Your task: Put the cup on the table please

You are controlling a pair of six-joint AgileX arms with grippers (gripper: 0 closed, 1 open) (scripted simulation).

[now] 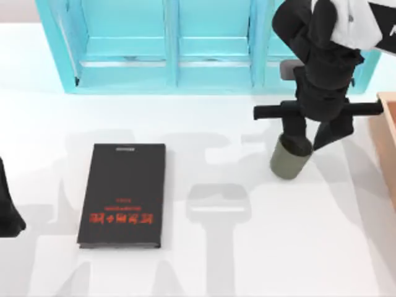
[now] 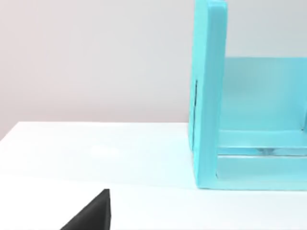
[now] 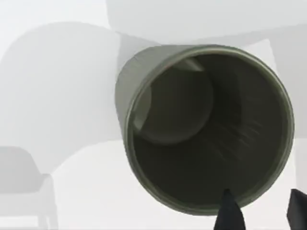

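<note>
White table [image 1: 260, 260] under plain light, shadows of both arms across it. Near left edge: left gripper [image 1: 7, 213] parked, jaws impossible to judge. Just right of it, black book [image 1: 124, 195] with red lettering, lying flat. Farther right: olive-green cup [image 1: 289, 158] tilted, low over or on the table, rim between open right gripper [image 1: 307, 137] jaws, one finger [image 3: 230, 213] inside the rim. Wooden tray edge [image 1: 387, 142] at far right. Farthest back: turquoise shelf cabinet [image 1: 173, 46].

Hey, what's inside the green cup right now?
The right wrist view looks into the cup: only its dark walls and bare round bottom show, nothing in it. One finger of the right tool dips inside the rim and covers a small patch of wall.
</note>
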